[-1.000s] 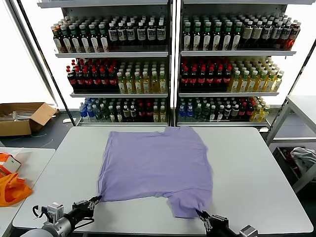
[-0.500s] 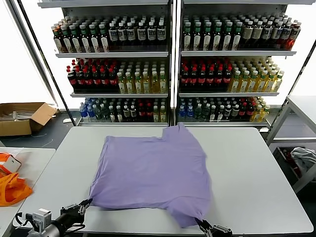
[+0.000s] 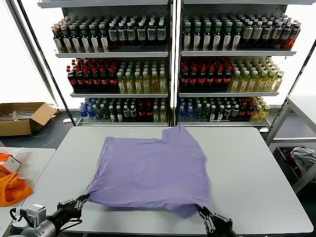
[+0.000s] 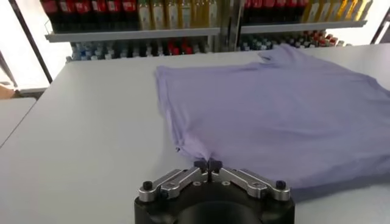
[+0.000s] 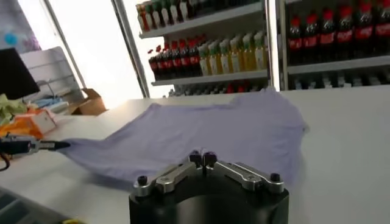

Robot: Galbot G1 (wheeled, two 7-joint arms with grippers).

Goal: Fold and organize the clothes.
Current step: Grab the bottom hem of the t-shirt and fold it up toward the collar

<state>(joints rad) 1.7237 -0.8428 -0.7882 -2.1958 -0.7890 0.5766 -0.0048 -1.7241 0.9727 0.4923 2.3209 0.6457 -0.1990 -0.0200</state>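
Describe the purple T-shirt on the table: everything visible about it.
The T-shirt is plain lavender, soft-looking fabric, short-sleeved, lying mostly flat on the grey table. No print shows. One sleeve points toward the drinks shelves. Its near edge is lifted at two corners: the left gripper pinches the left one, the right gripper the right, jaws shut on fabric.

A pale grey surface (image 3: 256, 163) carries one lavender T-shirt (image 3: 153, 168), spread flat over its middle with the plain side up, the lower hem lying along the left and the near side lifted at both corners.
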